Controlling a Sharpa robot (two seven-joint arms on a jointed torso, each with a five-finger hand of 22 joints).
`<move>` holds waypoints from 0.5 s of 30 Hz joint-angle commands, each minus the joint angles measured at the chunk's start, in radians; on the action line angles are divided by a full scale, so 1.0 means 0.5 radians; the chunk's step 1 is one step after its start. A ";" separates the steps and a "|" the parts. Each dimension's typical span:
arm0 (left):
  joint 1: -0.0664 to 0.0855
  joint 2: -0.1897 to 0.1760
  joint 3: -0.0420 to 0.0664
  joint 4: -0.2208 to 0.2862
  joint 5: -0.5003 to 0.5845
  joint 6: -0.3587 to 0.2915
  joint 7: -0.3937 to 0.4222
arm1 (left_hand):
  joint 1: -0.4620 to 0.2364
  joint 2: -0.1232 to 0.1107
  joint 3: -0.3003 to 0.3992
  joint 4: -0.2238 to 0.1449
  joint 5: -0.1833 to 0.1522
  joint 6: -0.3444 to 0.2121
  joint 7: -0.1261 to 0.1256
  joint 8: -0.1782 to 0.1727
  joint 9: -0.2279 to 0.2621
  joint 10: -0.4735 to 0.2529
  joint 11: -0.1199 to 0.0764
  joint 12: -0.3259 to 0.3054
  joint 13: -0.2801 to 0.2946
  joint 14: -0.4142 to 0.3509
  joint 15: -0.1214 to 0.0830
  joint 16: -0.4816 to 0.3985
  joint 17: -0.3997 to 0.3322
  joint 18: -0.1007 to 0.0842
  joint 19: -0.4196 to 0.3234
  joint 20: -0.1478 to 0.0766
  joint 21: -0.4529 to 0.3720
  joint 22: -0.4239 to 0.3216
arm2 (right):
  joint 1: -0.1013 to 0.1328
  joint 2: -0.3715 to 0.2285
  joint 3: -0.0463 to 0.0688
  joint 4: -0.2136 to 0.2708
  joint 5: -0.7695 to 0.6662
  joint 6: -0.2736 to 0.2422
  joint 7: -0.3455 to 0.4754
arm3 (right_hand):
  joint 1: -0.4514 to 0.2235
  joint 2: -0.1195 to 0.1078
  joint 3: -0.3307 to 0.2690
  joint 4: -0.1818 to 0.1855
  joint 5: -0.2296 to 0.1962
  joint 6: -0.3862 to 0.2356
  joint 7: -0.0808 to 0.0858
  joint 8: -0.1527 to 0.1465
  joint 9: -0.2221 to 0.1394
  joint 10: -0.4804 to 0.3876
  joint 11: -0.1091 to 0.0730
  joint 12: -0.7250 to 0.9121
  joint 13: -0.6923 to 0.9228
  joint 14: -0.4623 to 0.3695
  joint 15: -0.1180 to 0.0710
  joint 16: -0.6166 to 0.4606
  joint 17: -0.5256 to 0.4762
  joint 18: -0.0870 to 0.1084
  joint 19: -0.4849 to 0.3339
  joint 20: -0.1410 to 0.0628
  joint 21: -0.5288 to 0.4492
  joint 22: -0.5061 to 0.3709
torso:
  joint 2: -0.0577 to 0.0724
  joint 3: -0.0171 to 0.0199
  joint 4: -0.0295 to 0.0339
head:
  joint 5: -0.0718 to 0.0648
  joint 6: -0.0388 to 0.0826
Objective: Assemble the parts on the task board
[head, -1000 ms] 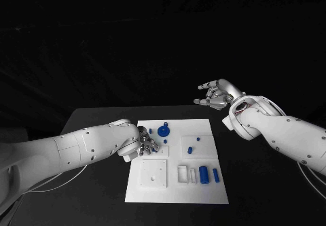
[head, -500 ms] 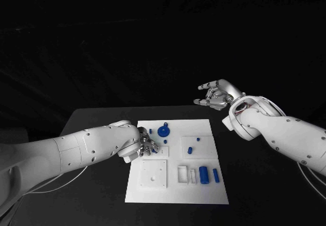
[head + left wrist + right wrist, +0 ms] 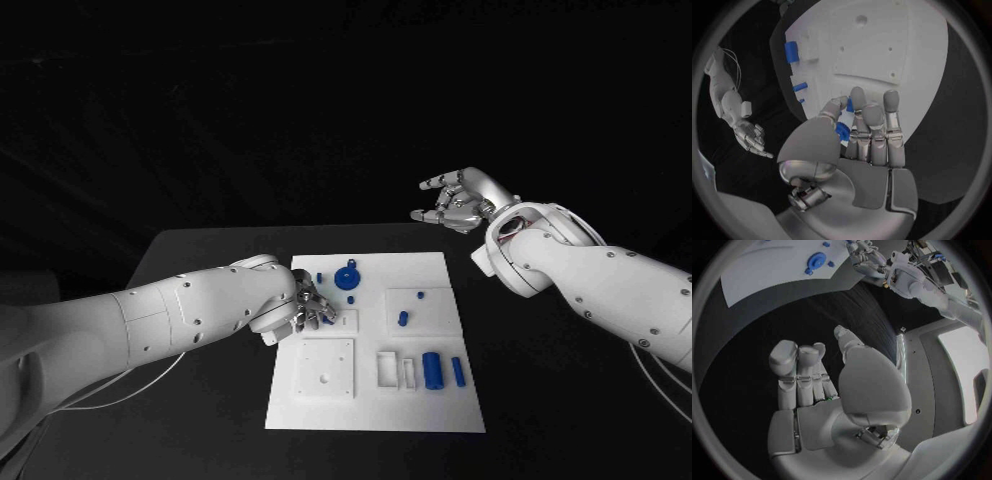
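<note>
On the black bench [image 3: 202,250], the left hand [image 3: 306,305] pinches a small blue part [image 3: 842,131] between thumb and fingers [image 3: 873,125] at the task board [image 3: 378,405]'s 9 o'clock edge — the right hand [image 3: 462,200], at 1 o'clock, loosely curled, holds nothing.

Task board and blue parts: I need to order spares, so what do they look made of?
Task board: looks like matte white plastic, with an even, glare-free surface and cut recesses. Blue parts, such as the round one: probably moulded or printed plastic, uniformly coloured, with a dull sheen. Neither is certain.
</note>
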 commanded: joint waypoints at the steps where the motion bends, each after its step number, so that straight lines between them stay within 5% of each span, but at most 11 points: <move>1: -0.008 -0.001 -0.004 0.006 -0.016 0.052 -0.029 | 0.011 0.019 0.057 -0.072 0.000 0.169 -0.148 0.007 0.725 0.093 -0.016 0.012 0.003 -0.002 -0.014 0.013 -0.001 -0.030 0.009 0.000 -0.016 0.008 | 0.000 0.003 0.001 -0.001 -0.001 0.027 0.017 | -0.020 0.007 0.003 -0.011 0.010 0.010 0.001 0.001 0.003 -0.009 -0.009 0.011 -0.002 -0.001 -0.012 -0.009 -0.003 0.029 0.023 0.000 -0.009 0.214 | 0.000 0.0002 -0.001 | 0.002 -0.003; 15: -0.008 -0.007 -0.004 0.009 -0.019 0.067 -0.034 | 0.009 0.019 0.056 -0.078 0.003 0.172 -0.148 0.008 0.720 0.093 -0.015 0.015 0.004 -0.005 -0.014 0.016 -0.001 -0.030 0.014 0.000 -0.031 0.028 | 0.000 0.006 0.001 -0.006 -0.001 0.030 0.018 | -0.022 0.011 0.004 -0.014 0.011 0.009 0.001 0.001 0.002 -0.010 -0.010 0.012 -0.004 0.000 -0.013 -0.012 -0.005 0.030 0.023 -0.001 -0.014 0.213 | 0.000 0.0000 0.000 | 0.001 -0.004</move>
